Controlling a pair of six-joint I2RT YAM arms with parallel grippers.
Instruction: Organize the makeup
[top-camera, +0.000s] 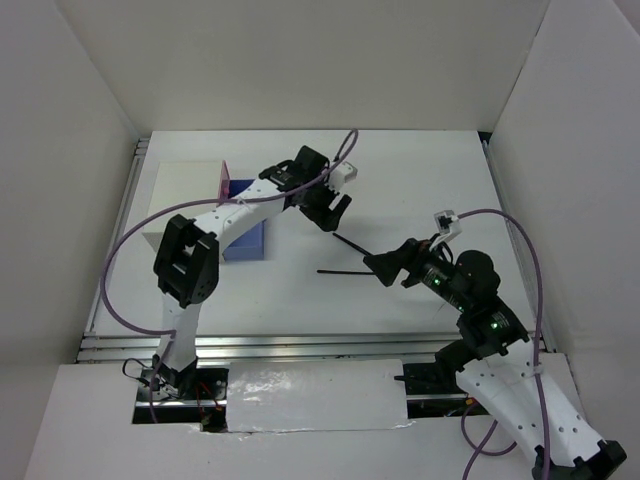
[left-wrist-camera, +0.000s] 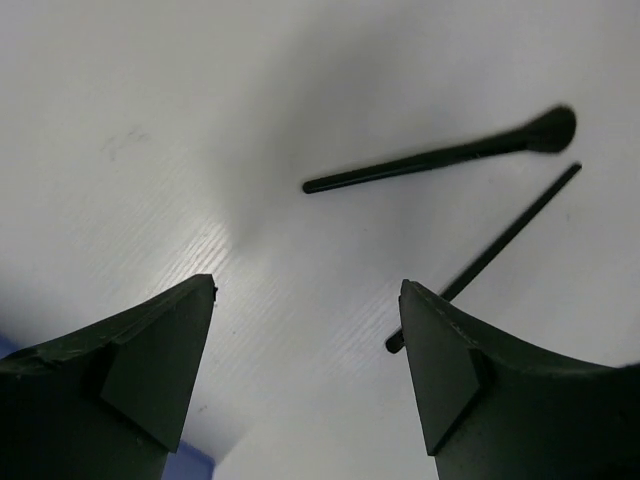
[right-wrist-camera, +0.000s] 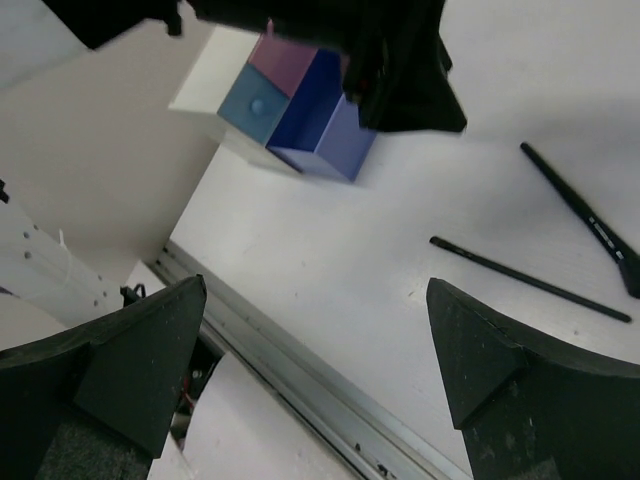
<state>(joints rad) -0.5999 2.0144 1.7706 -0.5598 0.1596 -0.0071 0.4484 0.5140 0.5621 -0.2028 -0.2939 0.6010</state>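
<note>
My main worry is the two arms crowding the same spot. The left gripper (top-camera: 332, 212) and right gripper (top-camera: 378, 266) both hang over the middle of the tabletop (top-camera: 420, 180), each with its jaws spread wide and nothing between them. If both go down at once, they could knock together.

The second worry is the makeup itself. The makeup brush (left-wrist-camera: 440, 157) and the thin black pencil (left-wrist-camera: 500, 240) lie flat and close together there, splayed at an angle but not touching. Both are so slim that a closing finger could roll or flick one away instead of pinching it. In the left wrist view the pencil's near end sits just beside one finger, so a careless descent might nudge it.

My count: one brush and one pencil, with no compacts in sight. There is one white drawer box (right-wrist-camera: 215, 75) by the left edge, showing one blue drawer pulled out (right-wrist-camera: 335, 135), one shut blue front and one pink front.
</note>
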